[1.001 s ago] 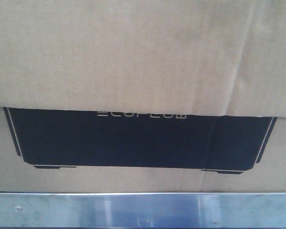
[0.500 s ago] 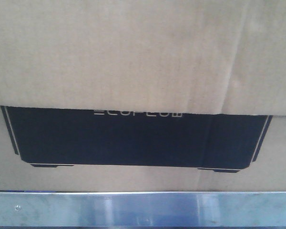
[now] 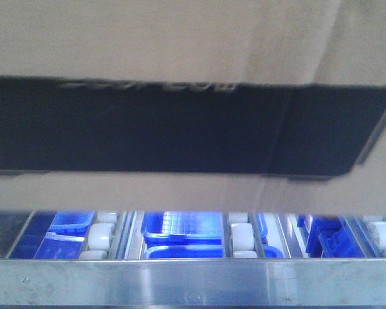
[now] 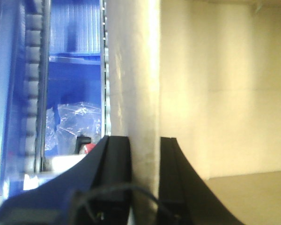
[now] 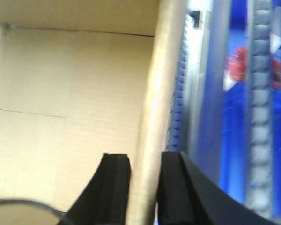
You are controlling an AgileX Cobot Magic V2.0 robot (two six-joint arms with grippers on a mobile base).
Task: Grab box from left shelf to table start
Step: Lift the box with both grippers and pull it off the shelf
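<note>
The box (image 3: 180, 38) is filling the whole upper part of the front view, and its black panel (image 3: 180, 129) is facing the camera. The white letters on the panel are too blurred to read. Both side edges of the box are running out of the picture.

Below the box, the silver front rail (image 3: 193, 283) of the left shelf (image 3: 280, 235) is lying almost parallel to the box's bottom edge. A strip of open room is showing between this edge and the rail. Through it, white rollers (image 3: 98, 237) and blue bins (image 3: 183, 226) are appearing under the box.

The left tool (image 4: 144, 145) is clamping a thin upright wall of the box. One black finger (image 4: 116, 164) is pressing on each face, so only the thickness of the cardboard is keeping the jaws apart. On the inner side of this wall, the pale inside of the box is opening wide. On the outer side, a metal track with rollers (image 4: 33, 93) is running just beside the wall. I cannot tell whether they are touching. Beyond the track, a clear plastic bag (image 4: 75, 124) is lying in a blue bin.

The right tool (image 5: 144, 157) is clamping the box's wall in the same way, nearly closed on the cardboard. Another roller track (image 5: 261, 117) is standing near the outer side of this wall, with a narrow gap between them.
</note>
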